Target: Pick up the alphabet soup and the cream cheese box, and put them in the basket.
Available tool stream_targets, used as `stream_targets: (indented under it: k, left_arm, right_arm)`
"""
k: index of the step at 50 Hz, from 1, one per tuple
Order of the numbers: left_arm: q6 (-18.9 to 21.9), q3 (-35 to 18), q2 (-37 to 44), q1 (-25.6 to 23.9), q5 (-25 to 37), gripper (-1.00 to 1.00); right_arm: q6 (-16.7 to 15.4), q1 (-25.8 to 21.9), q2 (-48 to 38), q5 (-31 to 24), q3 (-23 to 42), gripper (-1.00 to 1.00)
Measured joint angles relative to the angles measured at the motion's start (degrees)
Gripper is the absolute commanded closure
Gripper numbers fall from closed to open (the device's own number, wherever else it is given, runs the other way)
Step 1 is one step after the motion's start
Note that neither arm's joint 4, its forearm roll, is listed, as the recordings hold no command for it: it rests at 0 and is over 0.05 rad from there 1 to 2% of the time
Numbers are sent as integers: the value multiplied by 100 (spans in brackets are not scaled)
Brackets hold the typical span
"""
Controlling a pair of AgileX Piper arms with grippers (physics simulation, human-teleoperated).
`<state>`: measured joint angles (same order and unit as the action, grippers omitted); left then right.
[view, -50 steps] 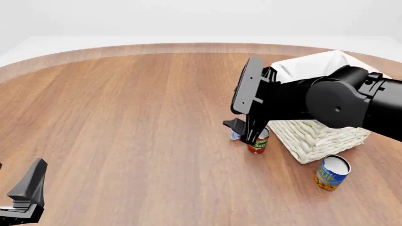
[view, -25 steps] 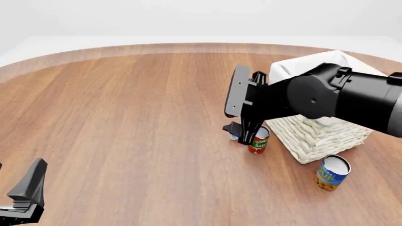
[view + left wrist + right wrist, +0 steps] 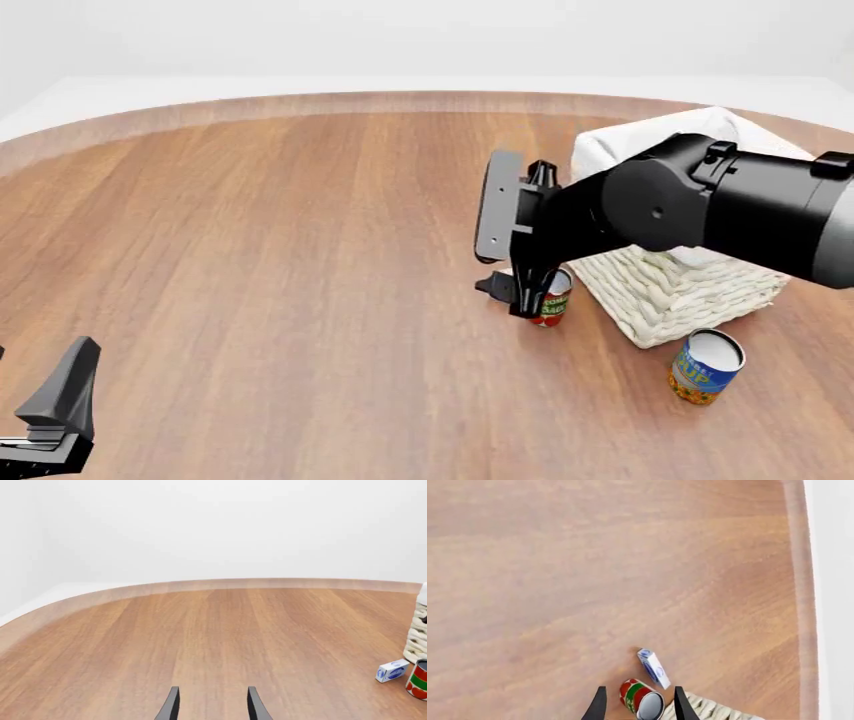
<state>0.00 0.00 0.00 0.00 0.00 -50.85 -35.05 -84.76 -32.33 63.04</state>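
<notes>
The alphabet soup [image 3: 705, 366], a blue and yellow-orange can, stands upright on the table in front of the basket [image 3: 674, 285]. The cream cheese box [image 3: 653, 668] lies beside the red and green tomato sauce can [image 3: 642, 698], close to the basket's left corner. In the front view my right arm hides the box. My right gripper [image 3: 517, 290] hangs open just above that can and box, nothing between its fingers [image 3: 598, 706]. My left gripper [image 3: 213, 707] is open and empty at the near left [image 3: 56, 408], far from everything. Its wrist view shows the cream cheese box [image 3: 392, 670] at a distance.
The tomato sauce can [image 3: 549, 298] stands between the right gripper and the basket wall. In the left wrist view the basket [image 3: 419, 640] and the tomato sauce can [image 3: 418, 680] show at the picture's edge. Bare wooden tabletop [image 3: 267, 250] spreads across the left and middle.
My right arm has swung a little to the left and lowered, bringing its open gripper down over the tomato sauce can and box. The left arm has not moved.
</notes>
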Motion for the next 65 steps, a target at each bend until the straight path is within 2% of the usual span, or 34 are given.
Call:
stream_targets:
  k: [39,65]
  left_arm:
    - [0,-23,40,0,-9,-100]
    - [0,-24,42,0,-10,-100]
  right_arm:
    - [-182,71,-320,-320,409,-100]
    - [-514,111,-536,-344,338,-100]
